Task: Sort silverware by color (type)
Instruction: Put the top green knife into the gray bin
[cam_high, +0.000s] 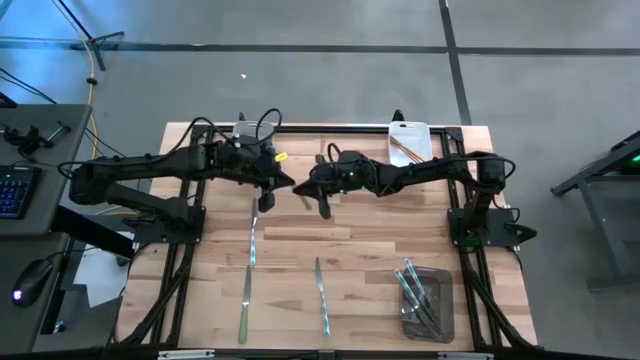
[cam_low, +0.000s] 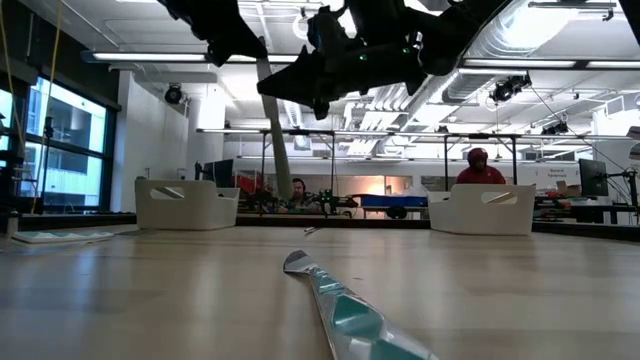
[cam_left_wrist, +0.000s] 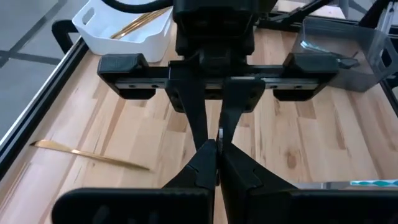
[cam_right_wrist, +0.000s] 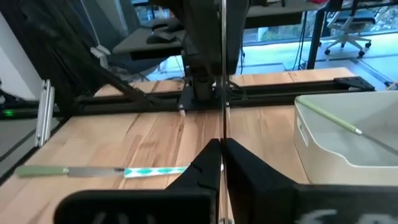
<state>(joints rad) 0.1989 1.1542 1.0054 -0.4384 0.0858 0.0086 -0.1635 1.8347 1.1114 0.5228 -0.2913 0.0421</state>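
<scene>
Two grippers meet in mid-air over the table, level with the white bin (cam_high: 425, 128) and well to its left side. The left gripper (cam_left_wrist: 217, 149) and the right gripper (cam_right_wrist: 222, 146) are both clamped tip to tip on one slim utensil (cam_right_wrist: 222, 74). It is seen edge-on as a thin, straight metal line, and its finish cannot be told. Judged step: a handover between arms. The next move calls for one gripper to let go cleanly while the other keeps a firm pinch, since smooth flat metal may twist or slip. The white bin is opaque moulded plastic with rounded corners and holds gold-bronze pieces. Lying on the pale, grained wooden planks nearer the front edge than the white bin are a silver knife (cam_high: 253, 235), a green-handled knife (cam_high: 244, 305) and an iridescent blue-green piece (cam_high: 321, 295). A clear bin (cam_high: 445, 300) at the front holds further blue-green pieces. One gold piece (cam_left_wrist: 87, 154) lies unsorted close to the white bin.
</scene>
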